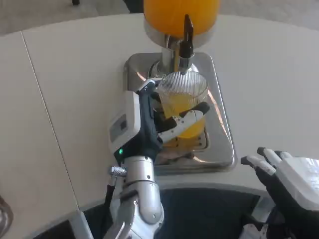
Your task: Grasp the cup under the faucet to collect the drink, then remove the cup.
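Note:
A clear ribbed cup (183,97), partly filled with orange drink, sits under the faucet (186,35) of a drink dispenser with an orange tank (180,14). My left hand (149,119) grips the cup from its left side, fingers (187,117) wrapped across its front. The cup stands over the dispenser's shiny metal drip tray (222,134). Down at the lower right, near the table's front edge, my right hand (286,179) holds nothing, its fingers apart.
The white table (75,89) stretches wide on both sides of the dispenser, with a seam running down its left part. Its front edge curves just above my forearms.

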`<action>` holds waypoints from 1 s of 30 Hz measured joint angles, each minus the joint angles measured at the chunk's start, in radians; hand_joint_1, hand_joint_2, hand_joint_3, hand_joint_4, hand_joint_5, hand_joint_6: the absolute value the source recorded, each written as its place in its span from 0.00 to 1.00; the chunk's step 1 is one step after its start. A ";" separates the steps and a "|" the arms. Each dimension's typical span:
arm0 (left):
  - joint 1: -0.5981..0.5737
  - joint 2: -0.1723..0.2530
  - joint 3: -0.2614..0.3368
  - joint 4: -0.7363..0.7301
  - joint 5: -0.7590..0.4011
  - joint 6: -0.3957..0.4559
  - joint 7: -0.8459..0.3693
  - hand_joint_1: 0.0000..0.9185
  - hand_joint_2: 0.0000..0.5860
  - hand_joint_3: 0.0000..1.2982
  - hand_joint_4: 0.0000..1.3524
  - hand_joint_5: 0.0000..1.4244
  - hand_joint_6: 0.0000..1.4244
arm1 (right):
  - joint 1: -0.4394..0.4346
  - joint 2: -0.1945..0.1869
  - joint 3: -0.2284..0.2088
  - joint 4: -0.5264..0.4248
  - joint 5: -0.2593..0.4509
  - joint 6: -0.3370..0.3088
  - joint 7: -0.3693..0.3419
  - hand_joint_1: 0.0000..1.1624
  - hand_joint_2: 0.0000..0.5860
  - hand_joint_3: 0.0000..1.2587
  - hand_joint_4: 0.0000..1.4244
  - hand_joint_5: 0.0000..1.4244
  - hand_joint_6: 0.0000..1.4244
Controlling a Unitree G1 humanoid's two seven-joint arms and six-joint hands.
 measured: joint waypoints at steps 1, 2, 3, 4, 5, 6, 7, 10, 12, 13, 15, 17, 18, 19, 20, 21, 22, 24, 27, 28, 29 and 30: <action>0.000 0.000 0.001 0.002 -0.001 -0.001 0.000 0.57 0.12 0.49 0.54 0.73 0.99 | -0.001 0.000 0.001 0.000 -0.001 0.001 0.002 0.66 0.71 0.09 0.00 0.00 0.00; -0.001 0.001 0.004 0.007 -0.003 -0.009 0.004 0.57 0.11 0.51 0.56 0.74 1.00 | -0.003 0.000 0.003 0.000 -0.004 0.005 0.006 0.65 0.71 0.09 0.00 0.00 0.00; -0.002 0.003 0.007 0.013 -0.007 -0.018 0.009 0.58 0.10 0.51 0.57 0.74 1.00 | -0.006 0.000 0.006 0.000 -0.008 0.010 0.010 0.65 0.71 0.09 0.00 0.00 0.00; -0.002 0.004 0.009 0.016 -0.009 -0.021 0.013 0.58 0.10 0.52 0.57 0.75 1.00 | -0.008 0.000 0.008 0.000 -0.014 0.012 0.013 0.65 0.71 0.09 0.00 0.00 0.00; -0.002 0.006 0.012 0.019 -0.014 -0.026 0.017 0.58 0.09 0.53 0.58 0.76 1.00 | -0.013 0.000 0.012 0.000 -0.023 0.014 0.020 0.65 0.72 0.09 0.00 0.00 0.00; -0.002 0.008 0.017 0.024 -0.017 -0.037 0.020 0.58 0.09 0.53 0.59 0.76 1.00 | -0.020 0.000 0.019 0.000 -0.033 0.019 0.025 0.65 0.72 0.09 0.00 0.00 0.00; -0.002 0.010 0.018 0.027 -0.018 -0.041 0.023 0.58 0.09 0.54 0.60 0.77 1.00 | -0.023 0.000 0.022 0.000 -0.036 0.021 0.027 0.65 0.72 0.09 0.00 0.00 0.00; -0.002 0.024 0.027 0.037 -0.022 -0.063 0.033 0.59 0.08 0.58 0.64 0.80 1.00 | -0.033 -0.001 0.042 0.000 -0.052 0.034 0.044 0.65 0.72 0.09 0.00 0.00 0.00; -0.001 0.032 0.031 0.039 -0.023 -0.072 0.034 0.59 0.07 0.61 0.68 0.82 1.00 | -0.035 -0.002 0.049 0.000 -0.056 0.041 0.048 0.65 0.72 0.09 0.00 0.00 0.00; 0.000 0.039 0.033 0.039 -0.023 -0.077 0.035 0.60 0.06 0.64 0.71 0.84 1.00 | -0.038 -0.002 0.053 0.000 -0.060 0.044 0.051 0.65 0.72 0.09 0.00 0.00 0.00; 0.004 0.048 0.038 0.039 -0.024 -0.090 0.035 0.60 0.06 0.67 0.74 0.87 1.00 | -0.043 -0.002 0.057 0.000 -0.062 0.050 0.054 0.65 0.72 0.09 0.00 0.00 0.00; 0.011 0.061 0.044 0.039 -0.027 -0.108 0.035 0.60 0.06 0.69 0.76 0.88 1.00 | -0.047 -0.003 0.066 0.000 -0.063 0.053 0.058 0.65 0.72 0.09 0.00 0.00 0.00; 0.017 0.071 0.049 0.036 -0.028 -0.120 0.035 0.61 0.06 0.70 0.77 0.88 1.00 | -0.050 -0.003 0.071 0.000 -0.063 0.057 0.060 0.65 0.72 0.09 0.00 0.00 0.00; 0.028 0.080 0.055 0.029 -0.029 -0.132 0.034 0.61 0.06 0.71 0.77 0.89 1.00 | -0.052 -0.003 0.072 0.000 -0.063 0.060 0.061 0.65 0.72 0.09 0.00 0.00 0.00; 0.035 0.085 0.059 0.024 -0.030 -0.141 0.034 0.61 0.06 0.71 0.78 0.90 1.00 | -0.053 -0.003 0.072 0.000 -0.063 0.063 0.063 0.65 0.72 0.09 0.00 0.00 0.00; 0.044 0.091 0.063 0.015 -0.032 -0.148 0.033 0.61 0.06 0.71 0.79 0.90 1.00 | -0.055 -0.003 0.073 0.000 -0.063 0.066 0.063 0.65 0.72 0.09 0.00 0.00 0.00; 0.047 0.094 0.064 0.013 -0.033 -0.150 0.033 0.61 0.06 0.71 0.80 0.90 1.00 | -0.056 -0.003 0.073 0.000 -0.063 0.067 0.064 0.65 0.72 0.09 0.00 0.00 0.00; 0.064 0.108 0.067 -0.007 -0.034 -0.159 0.026 0.61 0.05 0.72 0.80 0.91 1.00 | -0.057 -0.004 0.075 0.000 -0.064 0.072 0.067 0.65 0.71 0.09 0.00 0.00 0.00; 0.085 0.125 0.069 -0.031 -0.035 -0.172 0.011 0.61 0.05 0.72 0.81 0.91 1.00 | -0.060 -0.004 0.075 0.000 -0.063 0.075 0.069 0.64 0.72 0.09 0.00 0.00 0.00; 0.091 0.128 0.069 -0.039 -0.036 -0.178 0.006 0.61 0.05 0.72 0.81 0.91 1.00 | -0.061 -0.004 0.075 0.000 -0.063 0.077 0.070 0.64 0.72 0.09 0.00 0.00 0.00; 0.099 0.133 0.069 -0.051 -0.038 -0.183 -0.003 0.61 0.05 0.72 0.81 0.91 1.00 | -0.064 -0.004 0.074 0.000 -0.060 0.080 0.070 0.64 0.72 0.09 0.00 0.00 0.00; 0.104 0.138 0.069 -0.061 -0.040 -0.189 -0.010 0.61 0.05 0.72 0.81 0.91 1.00 | -0.068 -0.004 0.072 0.000 -0.059 0.084 0.070 0.64 0.72 0.09 0.00 0.00 0.00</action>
